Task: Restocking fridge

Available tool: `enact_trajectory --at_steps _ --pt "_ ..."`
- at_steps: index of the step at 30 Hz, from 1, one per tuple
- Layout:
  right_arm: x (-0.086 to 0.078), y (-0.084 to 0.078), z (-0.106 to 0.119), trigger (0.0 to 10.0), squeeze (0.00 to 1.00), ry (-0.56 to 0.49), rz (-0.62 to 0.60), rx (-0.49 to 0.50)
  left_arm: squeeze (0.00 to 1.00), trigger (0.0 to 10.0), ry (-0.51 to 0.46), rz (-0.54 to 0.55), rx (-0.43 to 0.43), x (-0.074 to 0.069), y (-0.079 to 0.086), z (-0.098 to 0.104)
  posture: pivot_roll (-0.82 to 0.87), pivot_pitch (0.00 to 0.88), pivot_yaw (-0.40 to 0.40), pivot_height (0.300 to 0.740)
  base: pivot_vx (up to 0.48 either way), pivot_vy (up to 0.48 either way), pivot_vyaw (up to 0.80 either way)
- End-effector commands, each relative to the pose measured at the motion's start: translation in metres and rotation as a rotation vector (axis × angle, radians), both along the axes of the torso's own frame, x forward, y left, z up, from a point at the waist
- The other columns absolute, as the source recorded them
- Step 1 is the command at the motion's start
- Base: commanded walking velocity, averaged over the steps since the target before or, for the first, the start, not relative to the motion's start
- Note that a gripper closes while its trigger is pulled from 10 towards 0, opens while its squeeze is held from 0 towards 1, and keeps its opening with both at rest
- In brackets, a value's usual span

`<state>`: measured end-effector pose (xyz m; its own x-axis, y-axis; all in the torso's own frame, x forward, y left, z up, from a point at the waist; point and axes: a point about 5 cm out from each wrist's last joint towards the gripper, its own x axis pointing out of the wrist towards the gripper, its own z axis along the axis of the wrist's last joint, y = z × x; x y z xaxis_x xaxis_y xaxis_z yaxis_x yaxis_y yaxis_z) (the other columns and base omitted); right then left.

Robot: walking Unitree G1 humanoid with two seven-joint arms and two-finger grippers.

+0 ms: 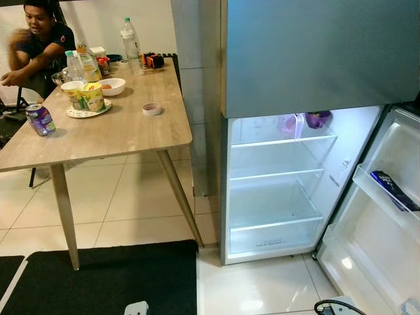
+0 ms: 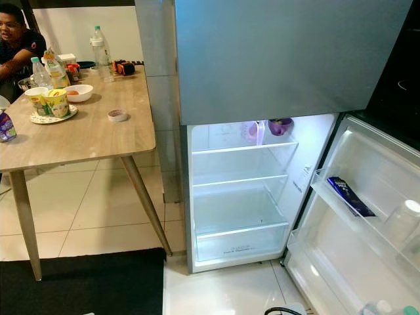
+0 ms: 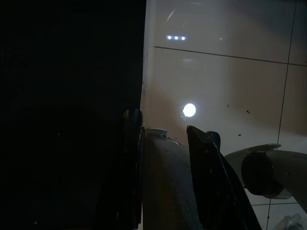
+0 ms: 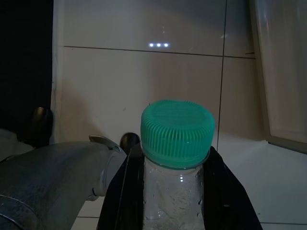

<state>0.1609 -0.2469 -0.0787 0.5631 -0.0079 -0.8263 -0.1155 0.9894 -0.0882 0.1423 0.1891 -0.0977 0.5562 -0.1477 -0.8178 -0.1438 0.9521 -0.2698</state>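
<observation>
A clear plastic bottle (image 4: pixel 176 191) with a green ribbed cap (image 4: pixel 177 132) is grasped in the right gripper (image 4: pixel 177 201), one black finger pressed against each side just below the cap, so that the bottle is carried by its neck. Its long axis is set across the fingers, with the cap pointing up toward the wrist camera; the arm is evidently hung low, and the bottle is held cap-up while it is carried. The left gripper (image 3: pixel 165 139) is also held low, over the edge of the black mat (image 3: pixel 67 120), and its fingers are partly open and empty, with a smooth, rounded grey part of the robot seen beyond them in the dim view. The fridge (image 1: pixel 315 52) is seen ahead and to the right with its lower door (image 1: pixel 387 216) swung wide, presumably to receive the bottle; its glass shelves (image 1: pixel 275 177) are almost bare, and a dark packet (image 1: pixel 392 189) is kept in a door bin. To the far left, a wooden table (image 1: pixel 125 128) is laden with drinks and cups, and a person (image 1: pixel 39 39) is seated behind it.
</observation>
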Motion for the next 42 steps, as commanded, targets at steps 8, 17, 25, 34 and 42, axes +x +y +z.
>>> enact_trajectory --at_steps 8,17,25,34,42 --pt "0.0 -0.001 0.0 10.0 0.0 -0.008 -0.005 0.004 0.0 10.0 0.008 -0.011 0.003 -0.001 0.0 -0.001 -0.1 0.013 0.006 0.734 0.0 0.0 0.0" --pt "-0.007 -0.005 -0.001 10.0 0.0 -0.003 -0.019 0.003 0.0 10.0 0.019 -0.002 0.015 -0.011 0.01 -0.002 -0.09 0.051 0.01 0.734 0.0 0.0 0.0" --pt "-0.004 0.0 -0.001 10.0 0.0 -0.003 -0.017 0.01 0.0 10.0 0.017 0.01 0.009 -0.007 0.006 -0.002 -0.09 0.013 0.007 0.734 0.0 0.0 0.0" --pt "0.006 -0.001 0.003 10.0 0.0 -0.033 -0.005 0.016 0.0 10.0 0.006 0.007 -0.001 0.0 0.0 0.0 -0.1 0.0 -0.002 0.734 0.0 0.0 0.0" --pt "0.008 0.002 0.004 10.0 0.0 -0.044 -0.001 0.031 0.0 10.0 0.034 0.014 0.019 -0.007 -0.001 -0.003 -0.11 0.008 -0.001 0.734 0.0 0.0 0.0"
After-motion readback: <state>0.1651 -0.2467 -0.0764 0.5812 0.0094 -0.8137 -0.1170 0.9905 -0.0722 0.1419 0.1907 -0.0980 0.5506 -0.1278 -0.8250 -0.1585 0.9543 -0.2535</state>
